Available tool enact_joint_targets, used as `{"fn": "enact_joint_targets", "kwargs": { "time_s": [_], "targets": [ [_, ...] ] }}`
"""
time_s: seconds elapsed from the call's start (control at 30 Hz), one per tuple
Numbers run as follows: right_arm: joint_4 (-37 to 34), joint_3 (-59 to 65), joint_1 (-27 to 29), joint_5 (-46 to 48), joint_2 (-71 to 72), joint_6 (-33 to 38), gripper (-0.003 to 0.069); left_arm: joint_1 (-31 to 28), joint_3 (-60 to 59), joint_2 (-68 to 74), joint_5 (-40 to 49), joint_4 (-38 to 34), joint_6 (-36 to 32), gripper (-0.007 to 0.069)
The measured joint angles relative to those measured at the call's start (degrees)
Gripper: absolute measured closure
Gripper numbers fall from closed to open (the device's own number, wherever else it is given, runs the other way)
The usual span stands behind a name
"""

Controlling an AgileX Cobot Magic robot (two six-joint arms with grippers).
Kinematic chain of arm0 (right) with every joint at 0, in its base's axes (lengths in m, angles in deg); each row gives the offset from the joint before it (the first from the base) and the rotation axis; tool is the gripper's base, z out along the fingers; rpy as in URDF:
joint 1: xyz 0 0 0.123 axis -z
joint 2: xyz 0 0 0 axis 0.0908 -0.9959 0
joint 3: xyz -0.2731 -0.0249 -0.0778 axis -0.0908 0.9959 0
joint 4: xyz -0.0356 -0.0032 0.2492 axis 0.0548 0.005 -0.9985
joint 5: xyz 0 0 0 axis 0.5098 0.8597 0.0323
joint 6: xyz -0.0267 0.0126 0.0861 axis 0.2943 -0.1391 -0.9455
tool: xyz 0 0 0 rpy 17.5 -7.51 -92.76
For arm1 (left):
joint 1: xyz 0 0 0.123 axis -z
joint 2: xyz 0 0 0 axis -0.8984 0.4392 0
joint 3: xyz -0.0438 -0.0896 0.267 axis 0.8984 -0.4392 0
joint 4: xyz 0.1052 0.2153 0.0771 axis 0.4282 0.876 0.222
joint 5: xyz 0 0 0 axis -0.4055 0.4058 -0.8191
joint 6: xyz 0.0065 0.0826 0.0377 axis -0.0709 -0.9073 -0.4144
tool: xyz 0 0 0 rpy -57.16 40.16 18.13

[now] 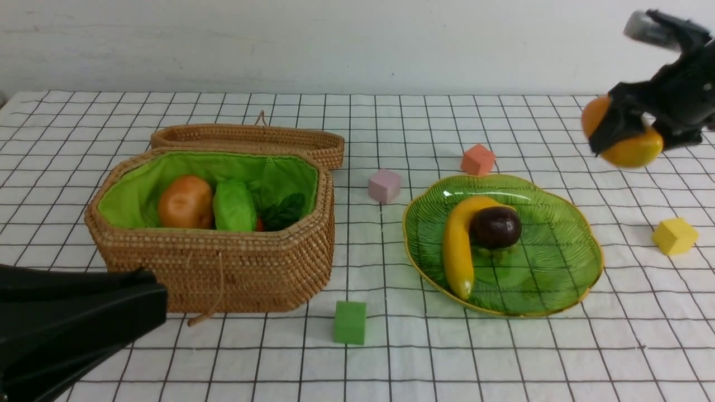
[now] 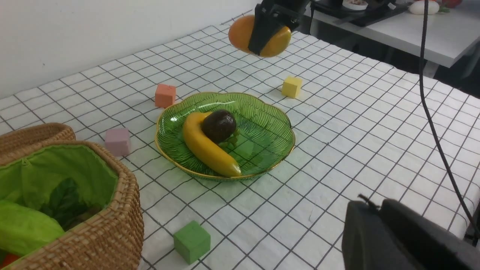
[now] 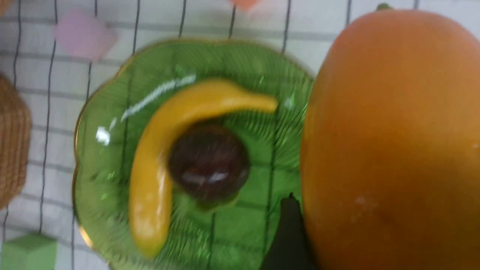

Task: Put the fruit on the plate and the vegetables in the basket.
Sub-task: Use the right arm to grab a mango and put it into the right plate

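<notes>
**Setting the mango down beside the fruit already plated**

The basket (image 1: 212, 262) holds its vegetables. The plate (image 1: 564, 262) carries the banana (image 1: 458, 251) and mangosteen (image 1: 496, 226). The right gripper (image 1: 628, 131) jaws clench the mango (image 1: 634, 151), high above the surface. Lower it over the plate's bare half (avoiding the mangosteen), releasing low. Left gripper (image 1: 78, 324): shut, empty.

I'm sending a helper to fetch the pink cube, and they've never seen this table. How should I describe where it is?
Find the wicker basket and the green glass plate. The pink cube sits on the cloth in the gap between them, towards the wall. It is the only pale pink block; the orange cube lies behind the plate.
</notes>
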Motion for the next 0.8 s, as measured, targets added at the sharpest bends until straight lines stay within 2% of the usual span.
{"fn": "enact_joint_targets", "kwargs": {
  "time_s": [0.17,0.3,0.33,0.6,0.67,0.8],
  "targets": [
    [1.9,16.9,-9.4,-1.5,8.5,-1.5,0.0127,0.0,0.0,0.0,2.0,0.1,0.0,0.0582],
    [4.5,21.7,-14.3,-5.0,10.1,-4.0,0.0127,0.0,0.0,0.0,2.4,0.2,-0.2,0.0582],
    [7.1,22.5,-15.9,-6.1,9.7,-5.6,0.0127,0.0,0.0,0.0,2.5,0.3,-0.2,0.0582],
    [13.5,22.8,-16.7,-8.0,8.8,-12.0,0.0121,0.0,0.0,0.0,2.8,0.3,-0.2,0.0582],
    [14.2,22.8,-16.7,-8.0,8.8,-12.4,0.0103,0.0,0.0,0.0,2.8,0.3,-0.2,0.0582],
    [15.8,22.8,-16.7,-7.2,9.3,-13.0,0.0008,0.0,0.0,-0.4,2.8,0.3,-0.2,0.0582]
  ]
}}
